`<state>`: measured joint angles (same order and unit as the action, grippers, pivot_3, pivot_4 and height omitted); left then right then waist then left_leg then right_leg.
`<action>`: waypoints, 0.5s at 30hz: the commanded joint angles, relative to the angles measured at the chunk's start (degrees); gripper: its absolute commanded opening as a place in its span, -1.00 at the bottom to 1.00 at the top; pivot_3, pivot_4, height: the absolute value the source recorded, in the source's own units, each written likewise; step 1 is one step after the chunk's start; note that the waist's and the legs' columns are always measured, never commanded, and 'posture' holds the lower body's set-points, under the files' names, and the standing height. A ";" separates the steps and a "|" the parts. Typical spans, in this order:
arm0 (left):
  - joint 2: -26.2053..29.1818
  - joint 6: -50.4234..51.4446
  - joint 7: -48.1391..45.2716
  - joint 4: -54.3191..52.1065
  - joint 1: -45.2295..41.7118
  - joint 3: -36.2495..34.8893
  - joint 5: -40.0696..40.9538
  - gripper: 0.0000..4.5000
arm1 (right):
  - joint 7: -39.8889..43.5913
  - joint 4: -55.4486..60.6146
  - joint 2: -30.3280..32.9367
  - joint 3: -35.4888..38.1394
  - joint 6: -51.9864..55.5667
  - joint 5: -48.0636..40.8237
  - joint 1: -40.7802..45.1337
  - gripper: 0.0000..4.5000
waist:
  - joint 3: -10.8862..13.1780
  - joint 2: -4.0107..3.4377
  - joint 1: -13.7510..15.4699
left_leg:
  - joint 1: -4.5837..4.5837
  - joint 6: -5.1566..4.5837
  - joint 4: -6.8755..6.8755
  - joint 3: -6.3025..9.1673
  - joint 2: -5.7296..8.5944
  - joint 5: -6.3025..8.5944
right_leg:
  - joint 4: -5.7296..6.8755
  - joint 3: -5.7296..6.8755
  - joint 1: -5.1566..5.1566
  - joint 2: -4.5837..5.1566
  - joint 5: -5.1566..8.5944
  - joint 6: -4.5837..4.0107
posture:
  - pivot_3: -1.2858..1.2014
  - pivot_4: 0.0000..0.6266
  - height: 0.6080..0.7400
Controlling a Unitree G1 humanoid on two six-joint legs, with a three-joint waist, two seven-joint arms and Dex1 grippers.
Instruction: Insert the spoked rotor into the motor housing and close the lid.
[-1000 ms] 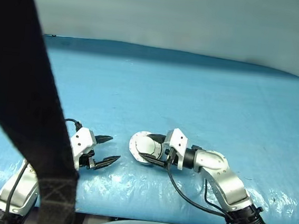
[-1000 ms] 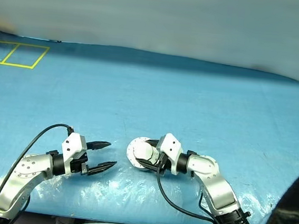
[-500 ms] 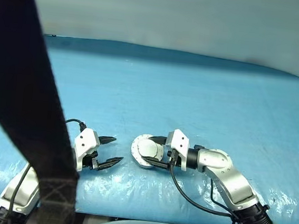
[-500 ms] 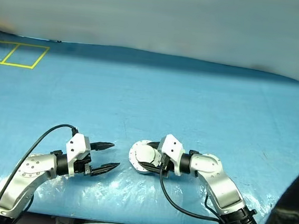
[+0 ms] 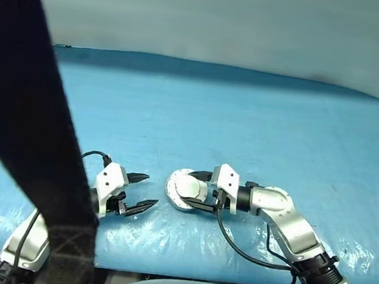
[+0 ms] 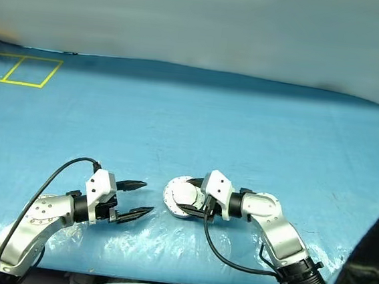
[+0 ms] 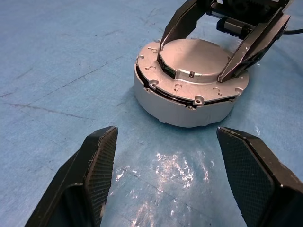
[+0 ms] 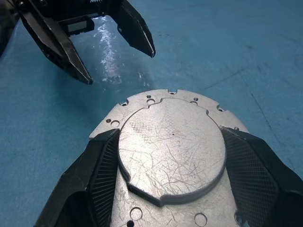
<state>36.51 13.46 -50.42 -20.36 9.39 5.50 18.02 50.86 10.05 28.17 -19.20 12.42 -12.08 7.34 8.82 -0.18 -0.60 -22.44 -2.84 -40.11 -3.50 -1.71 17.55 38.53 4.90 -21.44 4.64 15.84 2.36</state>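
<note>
Low centre of the frame, the right claw (image 5: 195,190) pinches the raised top of the closed motor housing (image 7: 187,85) on the blue worktop (image 5: 245,120), while the spread, empty left claw (image 5: 143,192) points at it from just left.

Both arms: silver-grey metal links with rounded joint housings, black collars between segments. Each wrist ends in a white angular block carrying the fingers. Left gripper (image 6: 132,198): two black tapered fingers (image 7: 92,177) with fine cross-hatched inner pads. Right gripper (image 5: 195,191): same black fingers (image 8: 102,177), same textured pads. A thin black cable loops out from each white wrist block and runs back along the forearm. Small dark screw heads on the white blocks.
</note>
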 commanded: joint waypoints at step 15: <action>-0.41 -0.68 -0.02 -0.53 -0.39 0.10 0.02 0.60 | -5.04 -5.11 -0.89 -1.25 3.58 4.69 -2.86 0.35 | -0.19 0.16 0.04 | 0.06 0.02 0.03 0.07 -0.08 -0.20 | 0.01 0.03 -0.19 0.04 -0.13 -0.18 | 0.03 -0.52 1.00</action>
<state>36.26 13.46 -50.21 -20.27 9.13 5.61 18.00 48.46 10.13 26.91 -19.44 12.98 -11.09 6.17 8.63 -0.02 -0.57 -22.31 -2.83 -40.06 -3.44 -1.81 17.36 38.54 4.93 -21.61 4.69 15.69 2.13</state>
